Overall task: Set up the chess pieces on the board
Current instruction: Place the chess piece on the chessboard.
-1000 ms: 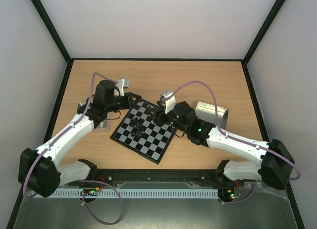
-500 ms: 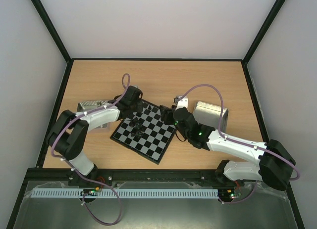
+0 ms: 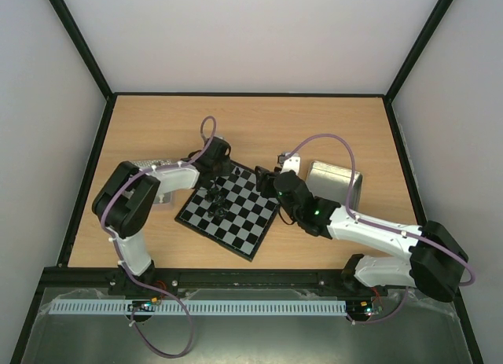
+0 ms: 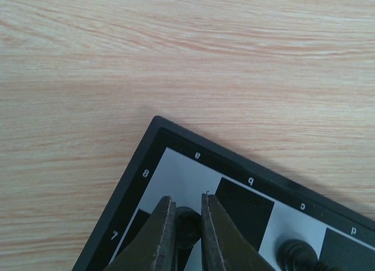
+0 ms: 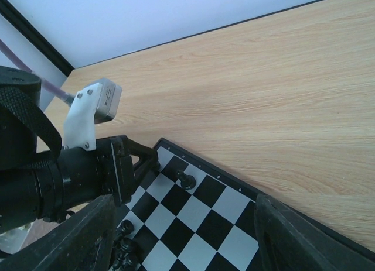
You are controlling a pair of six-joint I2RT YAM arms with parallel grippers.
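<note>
Pale wooden desk fills the middle of the top view, the board lying at its centre, where the left pincer pinches a black chess piece at the board's topmost corner while the right pincer hangs spread wide beside the board's upper-right edge.

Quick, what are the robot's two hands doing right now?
Left gripper: shut on a chess piece.
Right gripper: open, holding nothing.
</note>
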